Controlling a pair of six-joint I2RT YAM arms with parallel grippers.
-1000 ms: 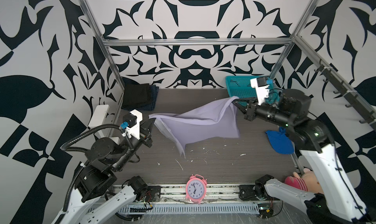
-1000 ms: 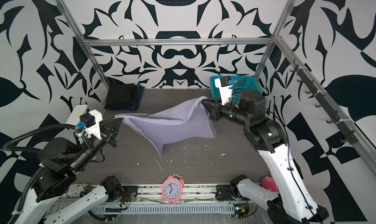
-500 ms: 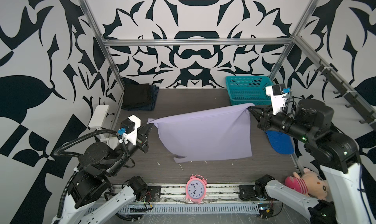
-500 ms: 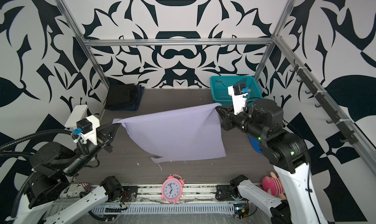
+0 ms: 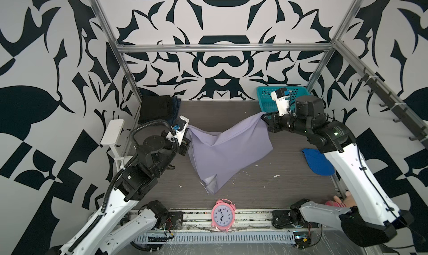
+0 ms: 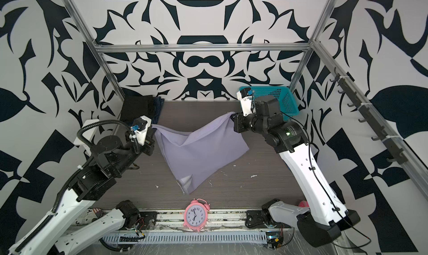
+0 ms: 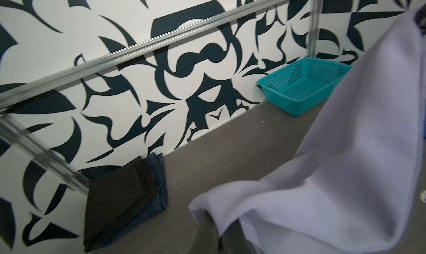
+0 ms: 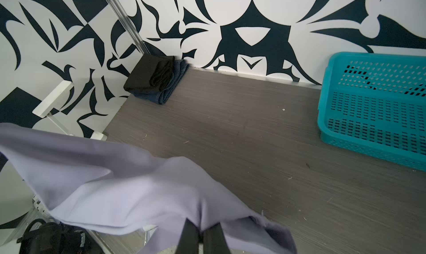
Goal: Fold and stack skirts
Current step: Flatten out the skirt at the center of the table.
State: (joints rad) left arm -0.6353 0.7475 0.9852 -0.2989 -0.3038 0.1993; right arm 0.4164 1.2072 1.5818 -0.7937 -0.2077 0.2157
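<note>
Lavender-purple plain cloth skirt, one of three skirts, hangs over the middle of the grey tabletop. Two grippers pinch its upper corners, the left gripper and the right gripper, both clenched on it. Its long axis runs left to right, sagging between the grips, and a loose lower end points toward the near edge. One folded black skirt lies atop one folded dark blue denim skirt in the far left corner. The left fingertips are buried in cloth. The white right arm covers part of one bright blue cloth.
</note>
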